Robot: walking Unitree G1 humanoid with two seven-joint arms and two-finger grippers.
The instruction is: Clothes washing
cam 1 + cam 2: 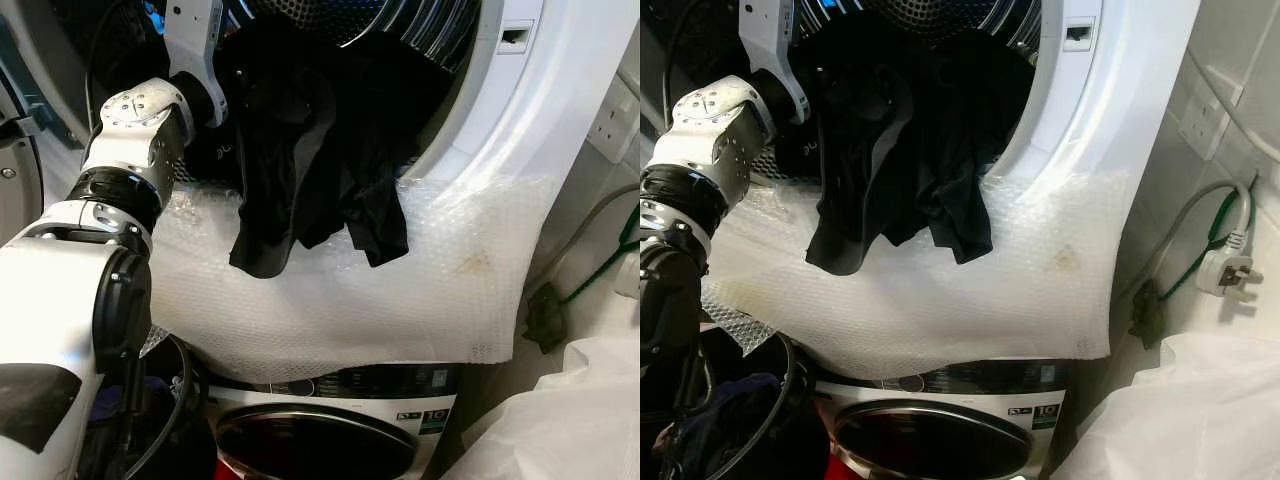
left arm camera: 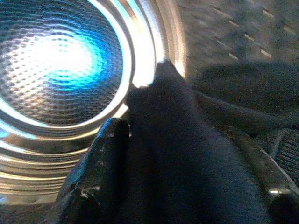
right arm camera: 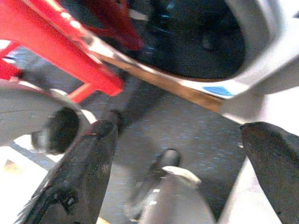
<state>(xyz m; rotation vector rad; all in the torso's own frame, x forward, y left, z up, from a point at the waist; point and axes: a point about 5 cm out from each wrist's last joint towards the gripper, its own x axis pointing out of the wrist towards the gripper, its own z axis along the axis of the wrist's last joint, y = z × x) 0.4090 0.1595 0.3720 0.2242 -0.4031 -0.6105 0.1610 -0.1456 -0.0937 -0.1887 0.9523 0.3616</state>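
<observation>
A black garment (image 1: pixel 310 160) hangs half out of the washing machine drum (image 2: pixel 60 60), draped over its front lip onto a sheet of bubble wrap (image 1: pixel 400 290) covering the machine's white front. The left gripper (image 2: pixel 182 172), reaching inside the drum, is open around the black garment's cloth. The right gripper (image 3: pixel 180 172) hangs low near a red frame (image 3: pixel 56 42), fingers spread apart. A second machine's door (image 1: pixel 320 445) sits below.

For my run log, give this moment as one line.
stage: loading | left gripper: inside steel drum, open around black garment | garment hangs over bubble-wrapped door rim | right gripper: open, idle
</observation>
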